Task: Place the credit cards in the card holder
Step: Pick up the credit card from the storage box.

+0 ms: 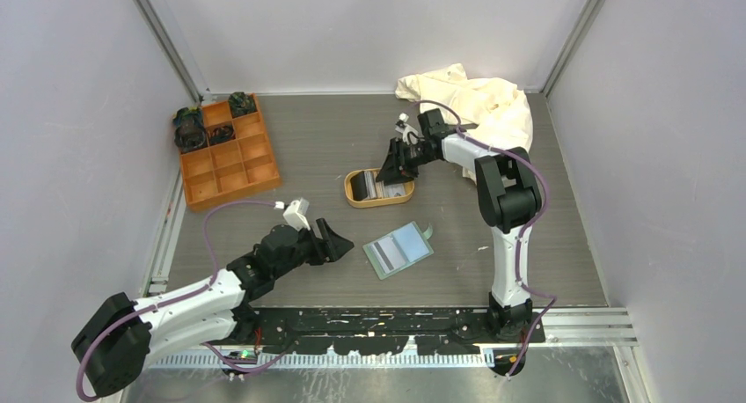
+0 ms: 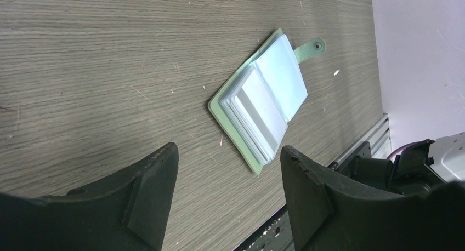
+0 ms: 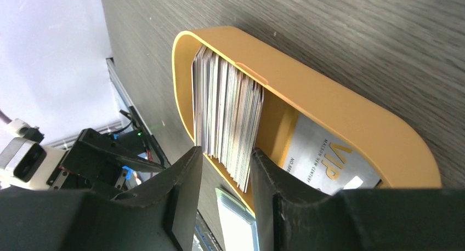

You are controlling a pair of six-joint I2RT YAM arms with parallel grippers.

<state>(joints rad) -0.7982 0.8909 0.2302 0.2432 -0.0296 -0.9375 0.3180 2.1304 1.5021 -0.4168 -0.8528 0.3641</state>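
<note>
— What has the right hand [image 3: 226,153] got?

— Its two fingers [image 3: 183,201] are drawn in to a narrow gap, one on each side of a stack of cards [image 3: 227,106] standing on edge in the tan tray [image 3: 329,100]. I cannot tell whether they are pinching the stack or only sit beside it. A silver card [image 3: 323,152] marked VIP lies flat in the tan tray next to the stack.

— And the left hand [image 2: 228,155]?

— Spread wide and holding nothing, low over the tabletop [image 2: 98,70]. The card holder [image 2: 257,106] is just beyond its fingertips.

— Is the card holder ready?

— It lies open and flat near the tan tray without touching it, with its snap tab out to one side and its clear sleeves showing. I cannot tell whether any sleeve has a card in it.

— So how far along?

— Early, I'd judge. The stack sits in the tan tray and no card is on its way across. Lifting, carrying and slotting are all left.
</note>
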